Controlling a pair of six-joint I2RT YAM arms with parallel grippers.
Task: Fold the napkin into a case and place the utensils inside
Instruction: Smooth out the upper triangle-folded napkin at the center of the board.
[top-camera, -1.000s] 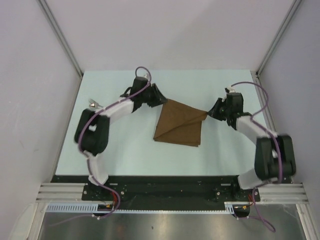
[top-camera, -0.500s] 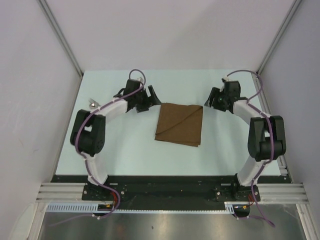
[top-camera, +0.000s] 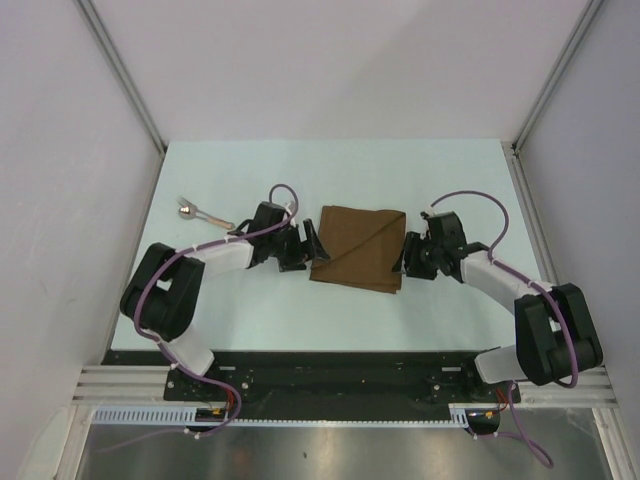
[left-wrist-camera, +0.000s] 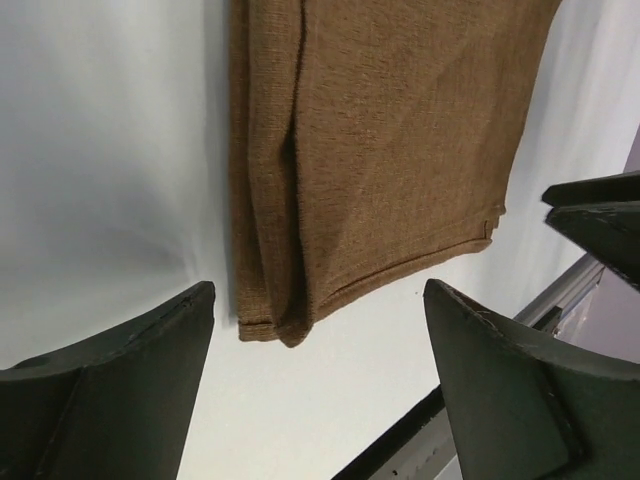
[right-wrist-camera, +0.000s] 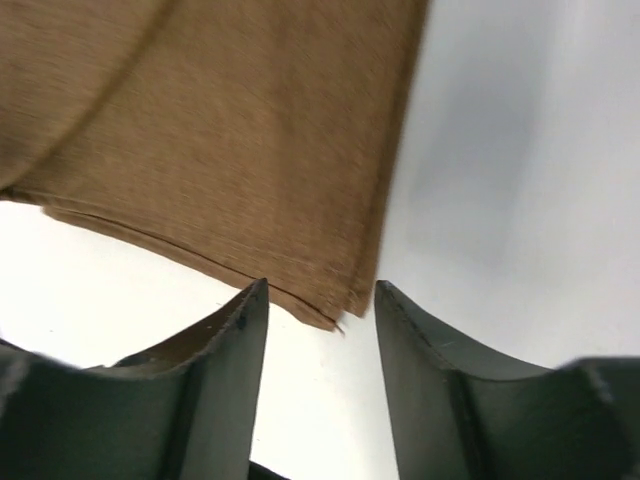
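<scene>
The dark-brown napkin (top-camera: 359, 247) lies folded into a rough square at mid table; it also shows in the left wrist view (left-wrist-camera: 370, 150) and the right wrist view (right-wrist-camera: 220, 130). My left gripper (top-camera: 308, 250) is open at the napkin's near left corner, low over the table, holding nothing. My right gripper (top-camera: 403, 262) is open at the napkin's near right corner, which lies just ahead of its fingertips (right-wrist-camera: 245, 320), and it holds nothing. A small utensil (top-camera: 200, 213) with a silver head and tan handle lies on the table at far left. No case shows.
Pale walls and metal posts (top-camera: 120, 75) enclose the white table (top-camera: 450, 180) on three sides. The black front rail (top-camera: 330, 365) runs along the near edge, and both arm bases stand on it.
Both grippers have come down and toward the near edge, from the napkin's far corners to its near corners. The napkin went from a lifted, skewed shape to lying flat and square. The utensil is now uncovered.
</scene>
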